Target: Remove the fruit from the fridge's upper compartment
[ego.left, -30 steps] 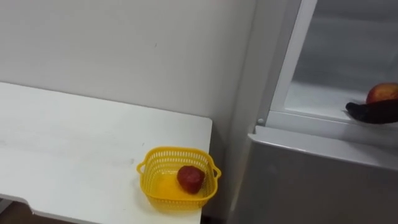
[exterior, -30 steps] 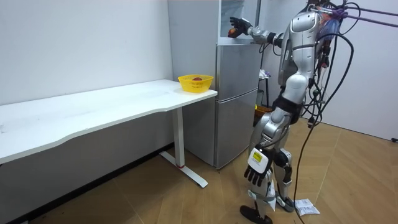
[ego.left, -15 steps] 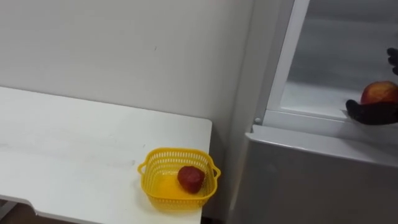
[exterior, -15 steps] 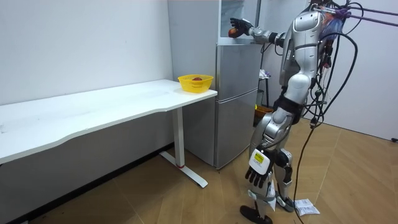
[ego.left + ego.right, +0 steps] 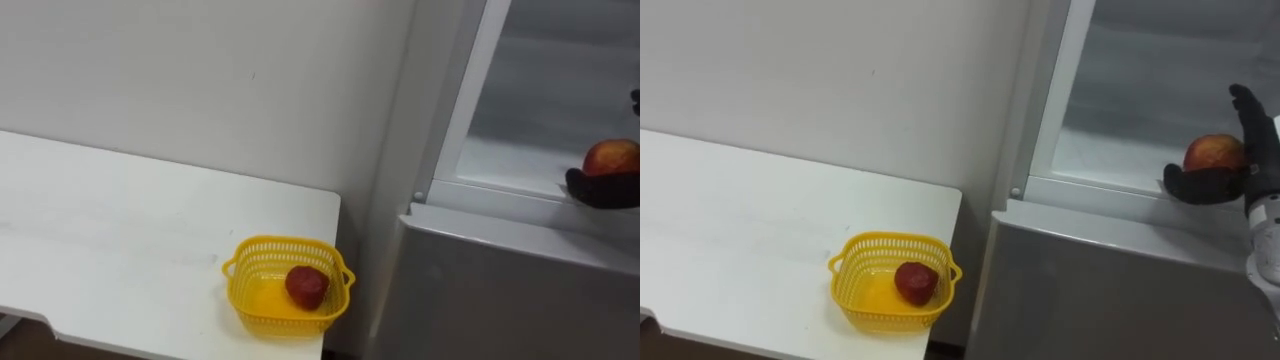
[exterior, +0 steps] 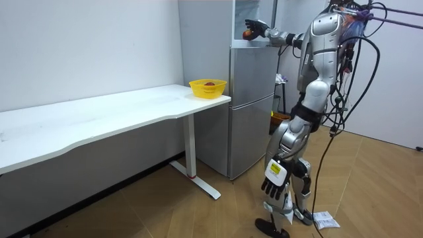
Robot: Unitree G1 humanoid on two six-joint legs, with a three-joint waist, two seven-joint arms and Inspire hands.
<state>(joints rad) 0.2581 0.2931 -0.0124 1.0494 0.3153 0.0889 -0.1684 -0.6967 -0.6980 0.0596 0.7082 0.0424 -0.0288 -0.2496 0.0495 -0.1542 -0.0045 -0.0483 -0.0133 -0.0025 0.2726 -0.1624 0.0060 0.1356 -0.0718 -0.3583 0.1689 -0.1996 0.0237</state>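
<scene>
Silver body, black robot hand (image 5: 1205, 186), dark cables

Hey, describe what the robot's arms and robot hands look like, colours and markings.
The right robot hand is black with slim fingers and a pale grey wrist. In the room view the arms are silver-grey with dark joints; the left robot hand is black with a white tag on its back.

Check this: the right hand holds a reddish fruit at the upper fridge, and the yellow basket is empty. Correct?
The basket is not empty: the left eye view shows a dark red fruit in it. The right hand does hold the reddish fruit.
</scene>
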